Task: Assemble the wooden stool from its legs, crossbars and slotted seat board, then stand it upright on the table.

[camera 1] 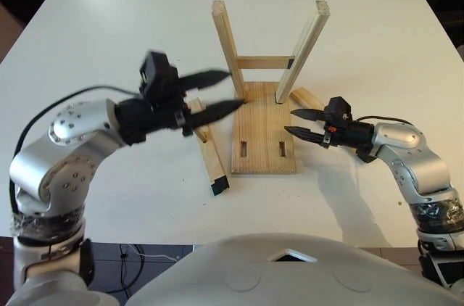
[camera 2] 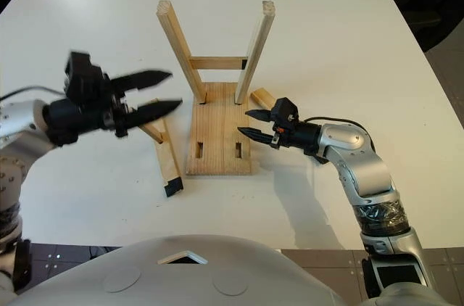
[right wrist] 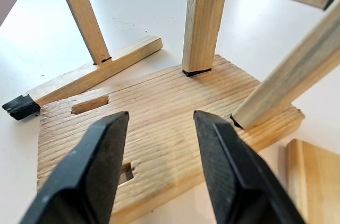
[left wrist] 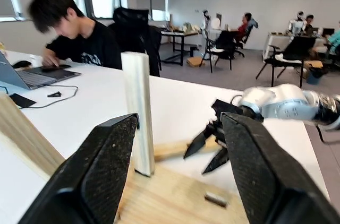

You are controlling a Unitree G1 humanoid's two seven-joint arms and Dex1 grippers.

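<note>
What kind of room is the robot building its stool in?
Probably an open office or lab: big white tables, a laptop on one of them, and office chairs beside desks farther back.

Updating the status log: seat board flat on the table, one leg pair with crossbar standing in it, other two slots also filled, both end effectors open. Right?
Not quite: the other two slots are empty, as the left eye view shows. The rest holds: seat board flat on the table, leg pair with crossbar standing in it, left end effector and right end effector open.
</note>
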